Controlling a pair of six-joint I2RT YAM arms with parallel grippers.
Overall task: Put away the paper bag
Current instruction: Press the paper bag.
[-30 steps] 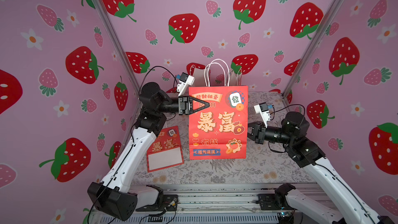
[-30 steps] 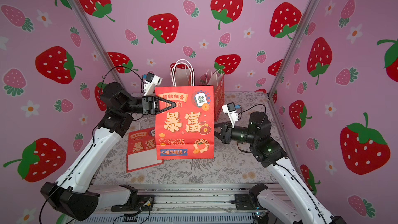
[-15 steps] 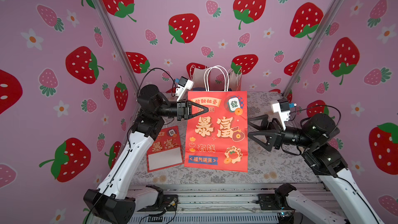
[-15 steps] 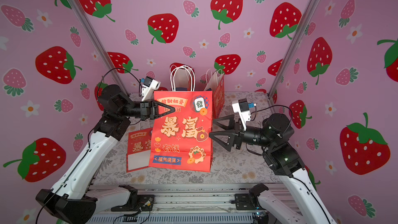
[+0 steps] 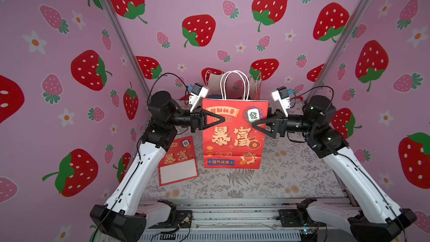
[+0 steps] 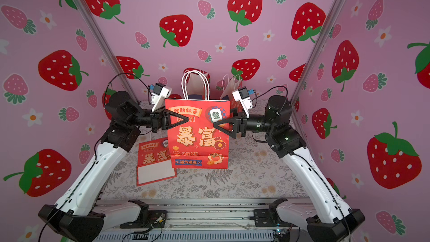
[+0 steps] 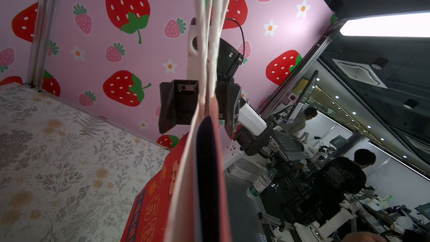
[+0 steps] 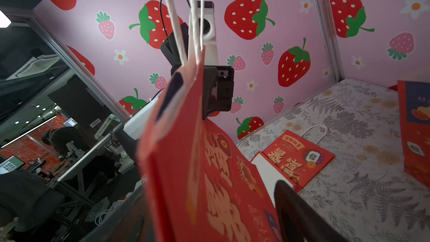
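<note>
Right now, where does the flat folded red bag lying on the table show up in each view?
Top views: the flat folded bag lies on the floral tablecloth, beside the lower corner of the upright red paper bag on the left arm's side.
Left wrist: not in view.
Right wrist: it lies on the cloth past the upright bag, its white handle loop showing.
Shared landmark: the upright bag's white twine handles.
</note>
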